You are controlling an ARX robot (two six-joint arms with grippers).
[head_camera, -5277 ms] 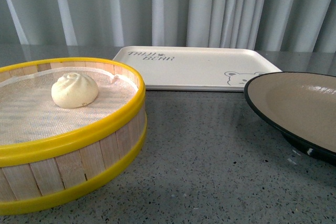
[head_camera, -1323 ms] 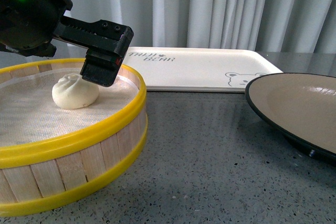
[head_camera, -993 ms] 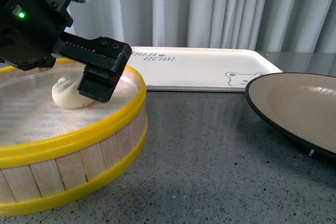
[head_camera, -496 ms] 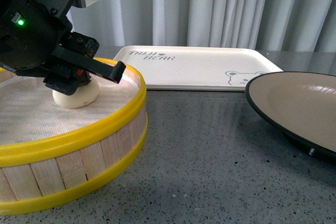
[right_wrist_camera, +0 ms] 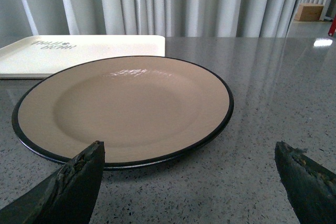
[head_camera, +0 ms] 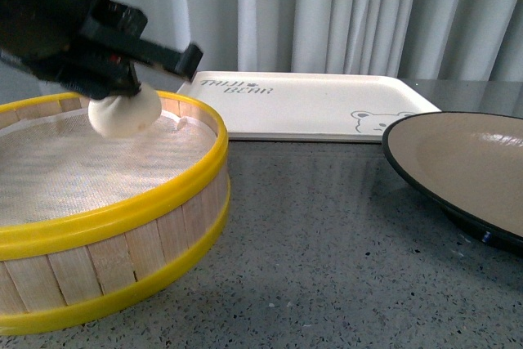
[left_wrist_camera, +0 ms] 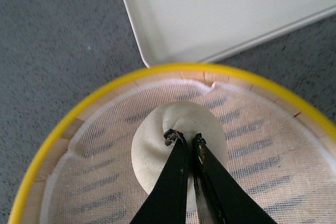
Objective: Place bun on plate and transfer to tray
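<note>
The white pleated bun [head_camera: 124,115] hangs just above the mesh of the steamer basket, near its far side. My left gripper [head_camera: 121,94] is shut on the bun's top. In the left wrist view its black fingers [left_wrist_camera: 185,139] pinch the swirl of the bun [left_wrist_camera: 155,148]. The beige plate [head_camera: 458,161] with a black rim stands on the right. The cream tray [head_camera: 310,104] lies behind, between basket and plate. In the right wrist view my right gripper [right_wrist_camera: 189,148] stands open just before the near rim of the plate [right_wrist_camera: 126,103], holding nothing.
The yellow-rimmed wooden steamer basket [head_camera: 122,210] fills the left foreground, and its rim [left_wrist_camera: 68,124] circles the bun. A grey speckled table [head_camera: 327,234] lies between basket and plate. Curtains [head_camera: 351,14] close the back. One corner of the tray [left_wrist_camera: 220,9] lies just beyond the basket.
The left gripper came down over the bun, shut on its top and lifted it off the mesh. The bun now sits higher than half a second ago.
</note>
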